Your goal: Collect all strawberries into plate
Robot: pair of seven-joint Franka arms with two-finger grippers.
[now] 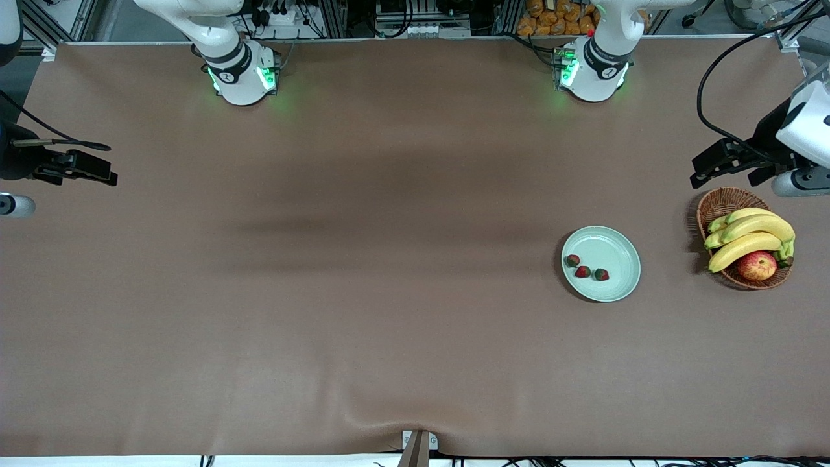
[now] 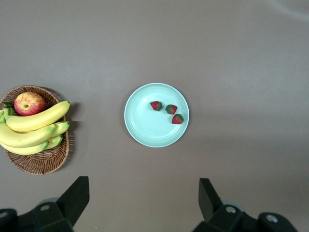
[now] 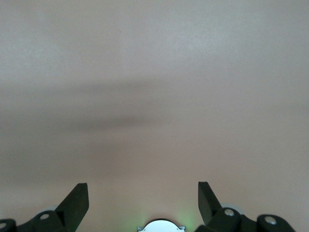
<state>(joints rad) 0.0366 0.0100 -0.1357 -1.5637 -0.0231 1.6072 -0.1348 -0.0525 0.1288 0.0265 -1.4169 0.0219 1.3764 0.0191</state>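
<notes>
Resting in a short row inside the plate [image 1: 613, 250], all three strawberries [image 1: 583, 272] sit on the part of the dish nearer the front camera and toward the right arm's end, close together and well within the raised rim. Beside the plate, toward the left arm's end of the table, stands a wicker basket [image 1: 716, 204] holding bananas [image 1: 752, 237] and an apple [image 1: 757, 265]. Up in the air close to the basket, at the left arm's end of the table, hangs the left gripper [image 1: 726, 165], fingers spread wide and holding nothing. Well away from the plate, the right gripper [image 1: 78, 170] waits over the bare table [image 1: 363, 311] at the right arm's end, fingers likewise parted and empty.
</notes>
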